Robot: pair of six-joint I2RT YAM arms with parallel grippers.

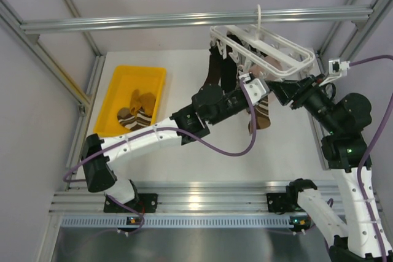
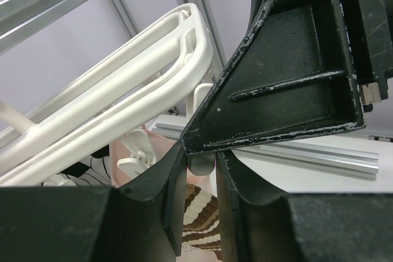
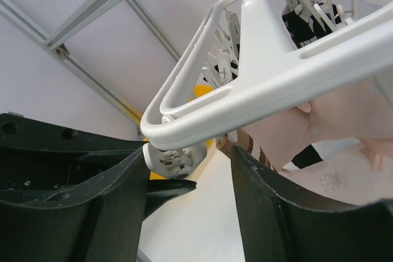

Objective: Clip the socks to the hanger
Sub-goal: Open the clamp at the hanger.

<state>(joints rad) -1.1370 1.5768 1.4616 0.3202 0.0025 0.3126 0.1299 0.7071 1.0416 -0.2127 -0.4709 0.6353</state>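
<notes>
There, by the counter's (image 1: 288, 148) far right corner, my left gripper (image 1: 252, 83) pinched a clip (image 2: 201, 162) on the hanger (image 3: 276, 72) while my right gripper (image 3: 189, 176) gaped.

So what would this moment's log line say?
left gripper: shut on clip above striped sock | right gripper: open at hanger corner | socks in yellow tray

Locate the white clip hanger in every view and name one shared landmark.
Top external: hanger upper right, hooked on the aluminium bar.
Left wrist: hanger fills the left half, rails slanting upward.
Right wrist: hanger spans top and right.
Shared landmark: the pale pink sock hanging beneath it.
</notes>
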